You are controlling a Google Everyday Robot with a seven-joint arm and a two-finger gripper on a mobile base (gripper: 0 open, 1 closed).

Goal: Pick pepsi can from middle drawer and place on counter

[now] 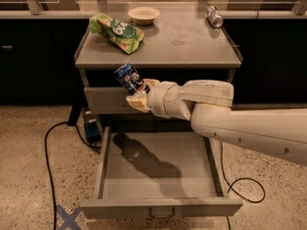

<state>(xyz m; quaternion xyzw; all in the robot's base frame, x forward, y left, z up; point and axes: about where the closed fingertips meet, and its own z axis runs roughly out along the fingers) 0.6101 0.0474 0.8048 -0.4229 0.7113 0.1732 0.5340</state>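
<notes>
My gripper is shut on the pepsi can, a dark blue can with red and white marks. It holds the can tilted in the air, just below the front edge of the counter and in front of the closed top drawer. The middle drawer is pulled out below, and its grey tray holds only the arm's shadow. My pale arm reaches in from the right.
On the counter lie a green chip bag at the back left and a pale bowl behind it. A silver-grey can lies on the counter at the back right. Black cables run over the floor on both sides.
</notes>
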